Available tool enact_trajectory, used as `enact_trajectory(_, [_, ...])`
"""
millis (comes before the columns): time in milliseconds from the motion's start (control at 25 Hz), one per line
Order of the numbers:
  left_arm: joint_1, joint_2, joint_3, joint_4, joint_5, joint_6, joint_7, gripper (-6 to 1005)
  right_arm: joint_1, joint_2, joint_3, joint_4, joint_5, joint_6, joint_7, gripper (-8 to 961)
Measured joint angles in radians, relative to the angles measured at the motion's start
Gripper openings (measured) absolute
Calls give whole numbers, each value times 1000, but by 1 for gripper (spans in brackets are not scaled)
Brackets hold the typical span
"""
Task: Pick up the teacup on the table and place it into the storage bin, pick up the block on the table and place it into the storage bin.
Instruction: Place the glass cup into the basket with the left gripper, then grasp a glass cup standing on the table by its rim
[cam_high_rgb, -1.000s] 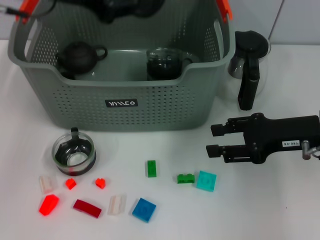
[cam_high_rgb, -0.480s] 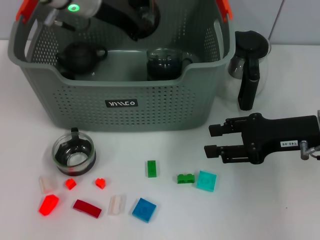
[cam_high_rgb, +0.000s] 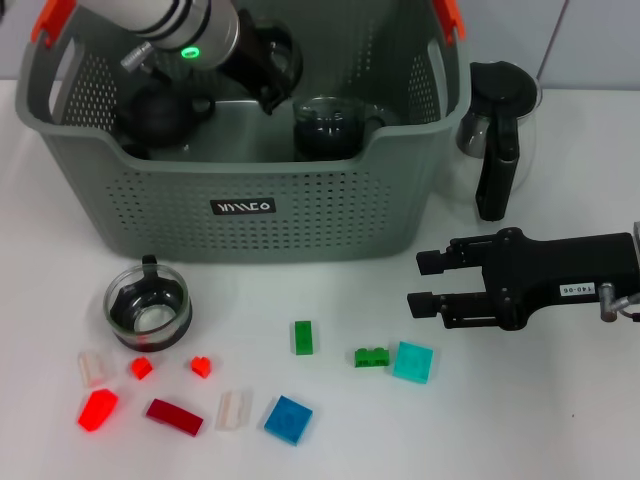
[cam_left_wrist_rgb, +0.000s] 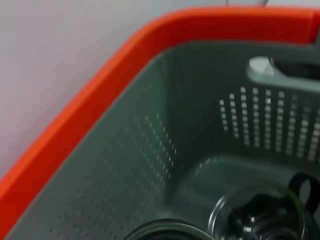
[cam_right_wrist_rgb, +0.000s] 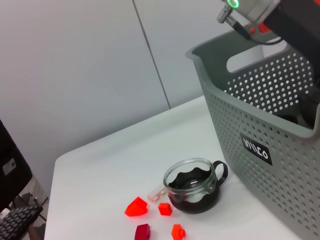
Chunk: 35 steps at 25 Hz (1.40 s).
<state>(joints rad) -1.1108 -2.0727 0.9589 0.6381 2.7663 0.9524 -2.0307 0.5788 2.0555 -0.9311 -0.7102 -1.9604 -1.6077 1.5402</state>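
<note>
A glass teacup (cam_high_rgb: 150, 308) with a dark insert stands on the white table (cam_high_rgb: 560, 420), in front of the left part of the grey storage bin (cam_high_rgb: 330, 215). The right wrist view also shows the teacup (cam_right_wrist_rgb: 194, 186) beside the bin (cam_right_wrist_rgb: 260, 125). Several blocks lie in front, among them a green block (cam_high_rgb: 303, 337), a teal block (cam_high_rgb: 412, 361) and a blue block (cam_high_rgb: 288, 419). My left gripper (cam_high_rgb: 268, 90) reaches down inside the bin. My right gripper (cam_high_rgb: 428, 281) hovers open and empty right of the bin, just above the teal block.
Inside the bin sit a black teapot (cam_high_rgb: 160, 112) and a glass cup (cam_high_rgb: 325, 125), which also appears in the left wrist view (cam_left_wrist_rgb: 260, 217). A glass coffee pot (cam_high_rgb: 498, 130) stands right of the bin. Red blocks (cam_high_rgb: 98, 408) and white blocks (cam_high_rgb: 233, 409) lie at the front left.
My left arm has come down from above the back rim into the bin. My right gripper has crept slightly to the left.
</note>
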Motion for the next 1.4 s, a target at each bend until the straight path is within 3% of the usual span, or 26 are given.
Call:
enact_trajectory(200, [5,-18,32,-3,55,-9,-2,57,0,0,0,0,0,2,-4,641])
enact_trajectory(720, [8,-33,68,-23,58,-24,-9,61,1,-2,0,0,0,3,-2,641])
enact_trajectory(920, [20,-36,64,17,52,-20,-22,275,1,-3,0,0,0,2,3,643])
enact_trajectory(1080, [58,-36,46,118,3,53,-23,383,0,-3,0,4,0,1,4,642])
enact_trajectory(1240, [105,-24,30,208,-62,151,-18,491,3,-5,0,11,0,0,4,644])
enact_trajectory(1400, [160,2,-86,280,-249,252,24,576,5,-5,0,11,0,0,4,643])
